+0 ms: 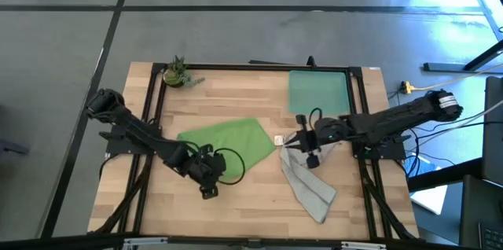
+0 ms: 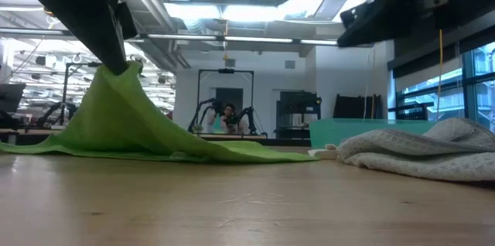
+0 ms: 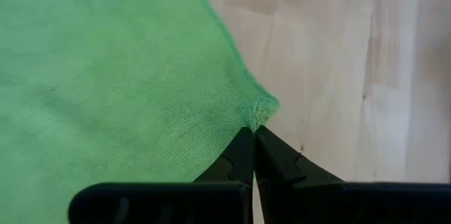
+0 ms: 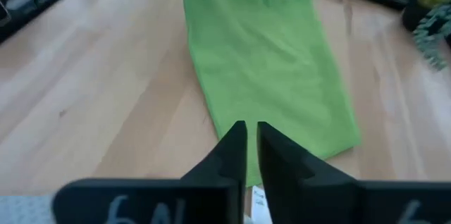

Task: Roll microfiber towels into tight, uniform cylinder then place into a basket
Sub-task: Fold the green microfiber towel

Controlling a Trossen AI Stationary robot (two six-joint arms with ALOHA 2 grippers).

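Over on the left, the left gripper (image 3: pixel 252 134) is clenched on a corner of the lime green towel (image 1: pixel 226 141), pinching the cloth and lifting it; from table height that corner tents up off the table (image 1: pixel 244 203) while the rest lies flat. This looks like the spreading or straightening step, with no roll started yet. Moving across, the towel stretches toward the middle of the table, its small white tag (image 1: pixel 279 138) at the far edge. There the right gripper (image 4: pixel 251 134) hangs over that edge with a thin slit between its fingers and nothing visibly caught in them, so I'd call it just let go or barely parted. Below it the light grey towel (image 1: pixel 308 184) sits crumpled in a heap, untouched. Next call, I reckon: lay the green towel flat and square, then catch one edge with both grippers to begin a tight roll. Back right, the teal basket (image 1: pixel 318 93) holds nothing so far; a small potted plant (image 1: pixel 178 72) stands at the back left corner, well apart
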